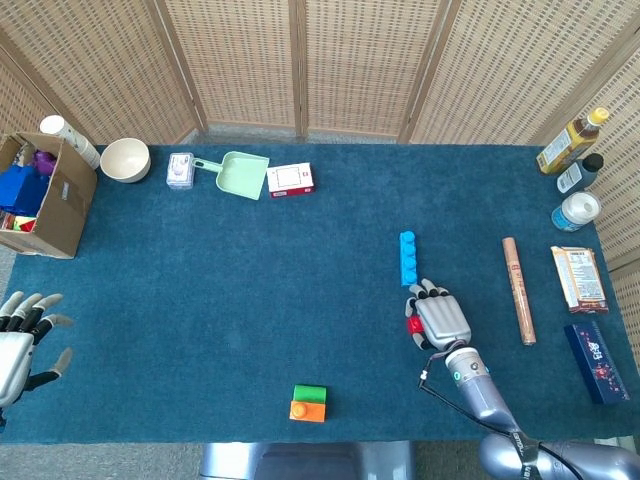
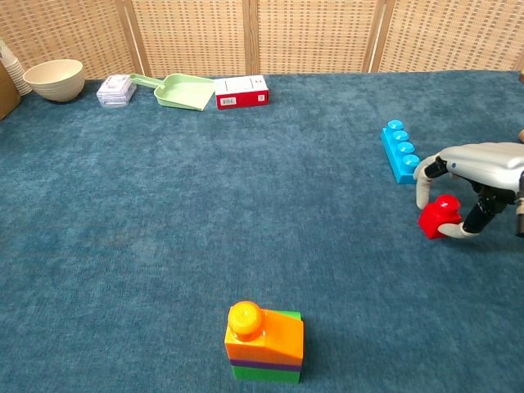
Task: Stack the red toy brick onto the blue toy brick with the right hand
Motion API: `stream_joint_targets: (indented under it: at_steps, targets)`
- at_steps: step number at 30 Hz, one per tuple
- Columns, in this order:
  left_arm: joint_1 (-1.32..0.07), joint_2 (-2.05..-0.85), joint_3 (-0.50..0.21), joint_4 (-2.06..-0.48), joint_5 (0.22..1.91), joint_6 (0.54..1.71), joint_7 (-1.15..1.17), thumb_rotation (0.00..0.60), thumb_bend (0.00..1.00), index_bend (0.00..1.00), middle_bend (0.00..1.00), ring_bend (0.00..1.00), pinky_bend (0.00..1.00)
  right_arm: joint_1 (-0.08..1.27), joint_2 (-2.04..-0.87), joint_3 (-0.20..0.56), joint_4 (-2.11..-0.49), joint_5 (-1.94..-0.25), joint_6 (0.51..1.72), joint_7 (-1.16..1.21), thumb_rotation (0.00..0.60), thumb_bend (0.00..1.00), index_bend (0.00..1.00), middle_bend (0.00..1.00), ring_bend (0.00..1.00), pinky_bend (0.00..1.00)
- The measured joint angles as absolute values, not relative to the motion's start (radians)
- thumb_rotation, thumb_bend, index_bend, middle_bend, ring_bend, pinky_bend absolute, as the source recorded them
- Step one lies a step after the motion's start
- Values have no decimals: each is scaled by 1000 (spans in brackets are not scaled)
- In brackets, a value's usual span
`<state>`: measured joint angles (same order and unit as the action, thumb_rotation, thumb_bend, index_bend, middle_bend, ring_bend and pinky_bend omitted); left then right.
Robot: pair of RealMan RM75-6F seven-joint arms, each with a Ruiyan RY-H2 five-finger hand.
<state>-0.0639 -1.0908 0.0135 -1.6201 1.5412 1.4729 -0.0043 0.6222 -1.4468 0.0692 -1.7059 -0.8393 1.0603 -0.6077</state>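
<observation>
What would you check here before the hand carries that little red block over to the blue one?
1. Small red toy brick held by the right hand: ok, pinched between thumb and fingers.
2. Red brick off the carpet: cannot tell, it looks tilted.
3. Long blue studded toy brick free on top: ok, studs up, uncovered.
4. Path between the two bricks: ok, only blue carpet between.
5. Left hand out of the way: ok, open at the left table edge.
</observation>
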Motion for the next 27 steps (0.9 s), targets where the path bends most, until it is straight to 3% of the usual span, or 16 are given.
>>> stream_joint_targets:
  at_steps: [7, 18, 27]
  targets:
    - [-63, -1090, 15, -1620, 1542, 1473, -6, 571, 414, 371, 185, 138, 0, 626, -1445, 67, -1697, -826, 1060, -614, 600, 310, 413, 172, 83, 209]
    - [-61, -1089, 16, -1621, 1545, 1477, -6, 569, 413, 371, 185, 138, 0, 628, -1450, 69, -1686, -829, 1060, -599, 600, 307, 515, 185, 95, 211]
    - [-58, -1086, 17, -1628, 1552, 1485, -2, 569, 414, 371, 184, 139, 0, 619, -1433, 70, -1705, -845, 1078, -584, 600, 307, 517, 186, 95, 211]
